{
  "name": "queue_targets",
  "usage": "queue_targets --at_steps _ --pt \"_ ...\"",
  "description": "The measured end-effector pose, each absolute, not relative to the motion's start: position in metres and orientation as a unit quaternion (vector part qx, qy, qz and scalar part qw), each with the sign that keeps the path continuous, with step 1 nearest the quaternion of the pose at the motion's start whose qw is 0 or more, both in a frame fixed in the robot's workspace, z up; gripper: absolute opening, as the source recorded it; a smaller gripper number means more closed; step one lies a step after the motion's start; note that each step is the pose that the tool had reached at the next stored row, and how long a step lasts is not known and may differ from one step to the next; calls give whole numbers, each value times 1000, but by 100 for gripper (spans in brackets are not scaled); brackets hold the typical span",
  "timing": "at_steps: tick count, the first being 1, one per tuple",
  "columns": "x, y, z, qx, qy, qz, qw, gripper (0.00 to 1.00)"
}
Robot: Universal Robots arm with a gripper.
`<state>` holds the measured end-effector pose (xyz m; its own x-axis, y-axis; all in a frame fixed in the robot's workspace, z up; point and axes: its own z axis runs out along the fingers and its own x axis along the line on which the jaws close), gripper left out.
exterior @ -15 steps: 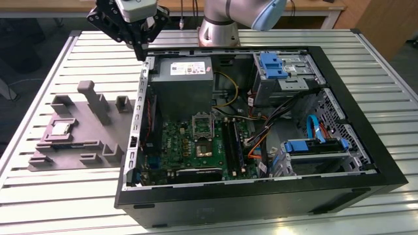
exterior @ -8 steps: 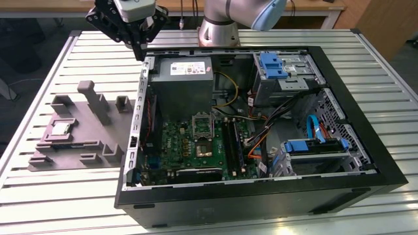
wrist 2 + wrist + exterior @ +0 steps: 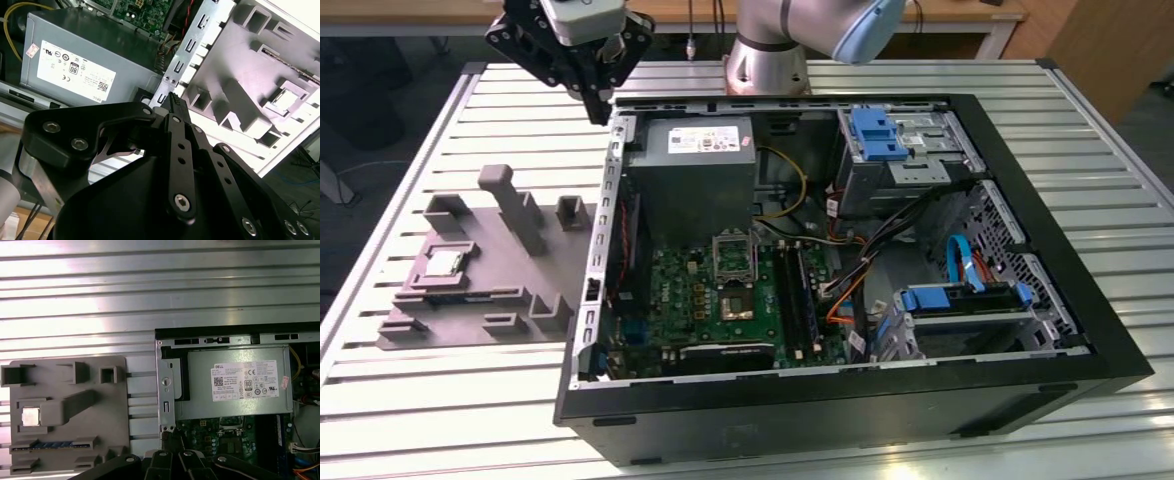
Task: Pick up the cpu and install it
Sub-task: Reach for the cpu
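The hand (image 3: 599,112) is hanging closed and empty over the case's (image 3: 854,405) eleven o'clock corner in the exterior view. The cpu (image 3: 444,263) is lying in the tray (image 3: 487,278) at the case's nine o'clock. It is probably light, stiff and fragile, so gripping opposite edges is looking safest.

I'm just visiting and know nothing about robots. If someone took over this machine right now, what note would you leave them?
The end effector is shut, holds nothing, and hovers above the corner of the black computer case near the power supply.
The cpu lies in its recess in the grey holder tray, beside the case, untouched.
Done: nothing that shows.
Left: the cpu is not yet picked up or installed on the motherboard.
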<state>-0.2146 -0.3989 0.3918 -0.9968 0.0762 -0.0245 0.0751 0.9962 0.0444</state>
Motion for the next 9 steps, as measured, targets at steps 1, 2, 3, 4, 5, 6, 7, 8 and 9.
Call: queue_targets --at_steps 1,2,3,4,5,6,7,8,9 --pt "-215 -399 392 38 999 22 13 11" --pt "-216 -399 392 38 999 22 13 11" --pt "-217 -399 392 38 999 22 13 11" --pt "-217 -399 392 38 999 22 13 11" --pt "-218 -399 392 38 999 22 13 11" --pt "-218 -399 392 38 999 22 13 11" --pt "-219 -399 392 38 999 22 13 11" --pt "-219 -399 392 38 999 22 13 11" --pt "-219 -399 392 38 999 22 13 11"
